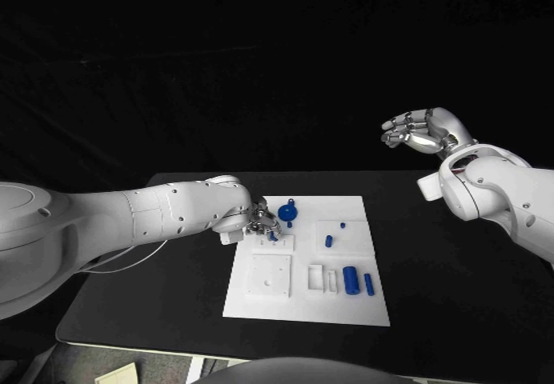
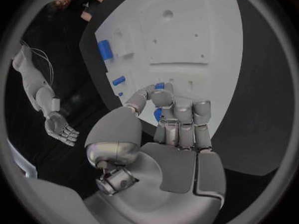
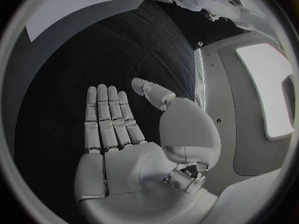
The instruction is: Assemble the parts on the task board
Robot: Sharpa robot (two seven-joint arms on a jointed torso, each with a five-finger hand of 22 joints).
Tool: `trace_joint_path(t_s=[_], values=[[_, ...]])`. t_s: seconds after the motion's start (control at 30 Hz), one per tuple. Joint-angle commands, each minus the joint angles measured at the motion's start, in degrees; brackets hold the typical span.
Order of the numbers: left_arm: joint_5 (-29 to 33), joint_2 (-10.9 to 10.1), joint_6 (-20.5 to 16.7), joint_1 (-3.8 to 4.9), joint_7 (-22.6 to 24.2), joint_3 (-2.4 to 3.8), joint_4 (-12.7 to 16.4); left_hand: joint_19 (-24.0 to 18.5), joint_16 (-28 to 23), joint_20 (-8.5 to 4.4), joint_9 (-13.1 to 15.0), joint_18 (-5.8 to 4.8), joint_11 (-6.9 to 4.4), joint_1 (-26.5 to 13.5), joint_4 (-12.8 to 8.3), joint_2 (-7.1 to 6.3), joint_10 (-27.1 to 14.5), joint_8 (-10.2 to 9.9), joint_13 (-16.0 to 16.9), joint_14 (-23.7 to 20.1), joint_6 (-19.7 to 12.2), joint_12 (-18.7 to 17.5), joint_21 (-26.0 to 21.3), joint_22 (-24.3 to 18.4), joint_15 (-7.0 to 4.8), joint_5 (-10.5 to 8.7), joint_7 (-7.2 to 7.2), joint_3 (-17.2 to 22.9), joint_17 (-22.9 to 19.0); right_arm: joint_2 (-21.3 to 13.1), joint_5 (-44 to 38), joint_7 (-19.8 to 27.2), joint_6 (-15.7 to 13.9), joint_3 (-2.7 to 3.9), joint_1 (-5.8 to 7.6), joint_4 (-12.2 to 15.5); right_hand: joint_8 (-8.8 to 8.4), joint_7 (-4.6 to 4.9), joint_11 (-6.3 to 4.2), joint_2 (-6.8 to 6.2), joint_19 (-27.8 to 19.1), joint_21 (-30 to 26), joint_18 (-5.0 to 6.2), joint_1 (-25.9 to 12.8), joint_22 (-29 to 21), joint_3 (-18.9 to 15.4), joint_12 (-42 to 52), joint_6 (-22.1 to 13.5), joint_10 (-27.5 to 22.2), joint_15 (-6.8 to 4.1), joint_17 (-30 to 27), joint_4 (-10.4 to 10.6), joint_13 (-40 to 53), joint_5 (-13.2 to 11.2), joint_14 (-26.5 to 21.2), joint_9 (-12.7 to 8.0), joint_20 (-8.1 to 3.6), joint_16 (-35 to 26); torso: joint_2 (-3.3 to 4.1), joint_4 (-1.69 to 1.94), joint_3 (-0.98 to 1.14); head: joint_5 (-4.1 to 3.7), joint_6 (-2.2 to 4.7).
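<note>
The white task board (image 1: 306, 300) lies in the middle of the black table. My left hand (image 1: 256, 224) hovers over the board's far left part and pinches a small blue part (image 1: 272, 235) between thumb and fingertips. In the left wrist view the same blue part (image 2: 159, 86) peeks out between the curled fingers of the left hand (image 2: 177, 122), above the task board (image 2: 181, 45). A round blue part (image 1: 287, 212) lies just beside the hand. My right hand (image 1: 425, 132) is raised high at the back right, away from the board, holding nothing, its fingers (image 3: 107, 117) half curled.
Two small blue pieces (image 1: 329, 240) lie mid-board. Two blue cylinders (image 1: 351, 280) stand by white blocks (image 1: 323, 278) near the board's front right. A white square plate (image 1: 269, 286) with holes sits front left. Black table (image 1: 450, 272) surrounds the board.
</note>
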Motion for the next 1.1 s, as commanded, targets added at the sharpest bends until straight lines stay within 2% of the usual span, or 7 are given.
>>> trace_joint_path(t_s=[0.03, 0.2, 0.37, 0.73, 1.1], values=[[-1.6, 0.3, -0.4, -0.18, 0.4, 0.04, -0.3, -0.1, 0.3, -9.53, 14.0, 0.69, -1.21, -0.1, 0.2, 0.59, -1.0, 0.1, 0.1, 2.9, 6.2, 0.3, 0.3, 0.1, -3.45, 0.51, -5.49, 0.6, 0.0, 0.0, 4.4, 4.2, 0.8, 0.03, 0.03, 0.4, 0.16, 0.28, -0.03, 0.67, 0.3, -0.6, 0.78, 0.0, -0.5, -0.5, -0.5, -0.1, 0.6, 0.01, -0.5, 0.2, -1.1, 0.9, 0.5, -0.2, 0.25, -0.4, -0.01, -0.02, -0.04, 0.18, -0.13], [-1.6, 0.6, -0.8, -0.51, 0.5, 0.04, -0.8, -0.1, 0.3, -9.53, 14.1, 0.71, -1.23, -0.3, 0.2, 0.62, -1.0, 0.1, 0.1, 2.9, 6.3, 0.4, 0.3, 0.1, -3.47, 0.55, -5.51, 0.8, 0.0, 0.0, 4.8, 4.3, 0.9, 0.03, 0.03, 0.8, 0.12, 0.41, 0.06, 0.76, 0.5, -1.2, 0.99, -0.2, -0.9, -0.9, -0.9, -0.1, 0.9, 0.12, -0.9, 0.2, -2.1, 1.6, 0.7, -0.4, 0.48, -0.8, 0.06, 0.06, -0.07, 0.16, -0.25], [-1.6, 0.8, -0.7, -0.81, 0.8, 0.05, -1.5, -0.1, 0.4, -9.53, 14.3, 0.72, -1.24, -0.4, 0.2, 0.61, -1.0, 0.0, 0.0, 2.9, 6.4, 0.5, 0.4, 0.1, -3.48, 0.5, -5.53, 0.9, 0.0, -0.1, 4.9, 4.2, 1.0, 0.03, 0.03, 1.0, 0.07, 0.49, 0.12, 0.76, 0.5, -1.5, 1.07, -0.2, -1.0, -1.2, -1.1, -0.3, 1.0, 0.22, -1.1, 0.2, -2.6, 1.8, 0.7, -0.5, 0.59, -1.0, 0.02, -0.05, -0.06, 0.07, -0.38], [-2.5, 1.2, -1.1, -1.53, 1.5, 0.06, -2.6, -0.1, 0.5, -9.52, 14.5, 0.76, -1.27, -0.7, 0.2, 0.62, -1.1, -0.1, 0.0, 2.8, 6.6, 0.6, 0.4, 0.2, -3.52, 0.27, -5.56, 1.2, -0.1, -0.1, 5.0, 4.2, 1.4, 0.03, 0.03, 1.2, 0.01, 0.55, 0.23, 0.85, 0.5, -1.7, 1.16, -0.2, -1.1, -1.4, -1.3, -0.4, 1.1, 0.37, -1.3, 0.1, -3.0, 2.0, 0.8, -0.6, 0.68, -1.2, 0.05, 0.0, -0.05, 0.0, -0.61], [-2.4, 1.7, -0.7, -1.98, 1.8, 0.07, -3.2, -0.1, 0.5, -9.51, 14.6, 0.79, -1.25, -0.8, 0.2, 0.6, -1.1, -0.3, -0.1, 2.8, 6.5, 0.7, 0.4, 0.2, -3.52, 0.1, -5.55, 1.4, -0.2, 0.0, 5.0, 4.1, 1.7, 0.03, 0.03, 1.3, -0.01, 0.57, 0.27, 0.88, 0.5, -1.8, 1.22, -0.1, -1.1, -1.5, -1.3, -0.4, 1.2, 0.43, -1.4, 0.0, -3.3, 2.2, 0.8, -0.7, 0.73, -1.2, 0.04, -0.04, -0.06, -0.16, -0.58]])
